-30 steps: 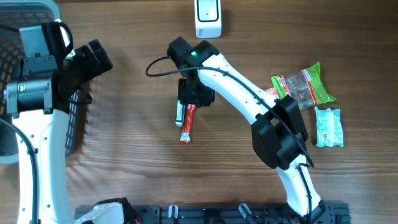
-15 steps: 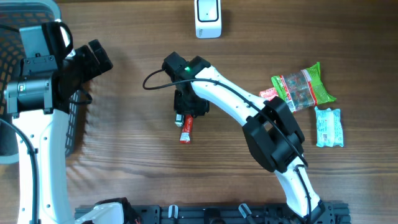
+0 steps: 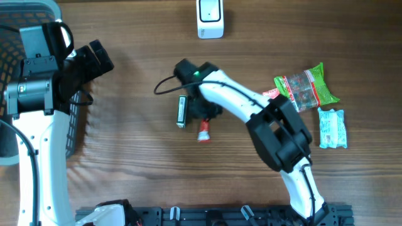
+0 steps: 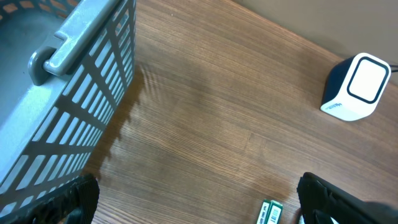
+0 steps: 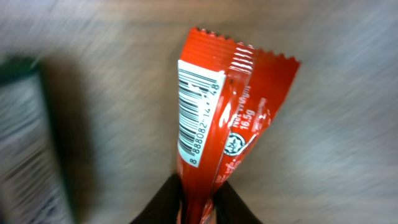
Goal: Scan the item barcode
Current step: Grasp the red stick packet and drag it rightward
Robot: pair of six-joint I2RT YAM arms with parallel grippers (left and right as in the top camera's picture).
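Wooden table [image 3: 125, 157] — red packet [image 5: 217, 118] lengthwise from right gripper [image 5: 199, 198].

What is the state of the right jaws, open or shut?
Shut on the red packet: in the right wrist view, both dark fingers pinch its lower end.

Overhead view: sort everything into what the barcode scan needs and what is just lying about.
For the job: red snack packet with its barcode, pinched in the right gripper; white scanner.
Lying about: green-and-white bar, green-edged clear packet, pale blue packet, grey basket.
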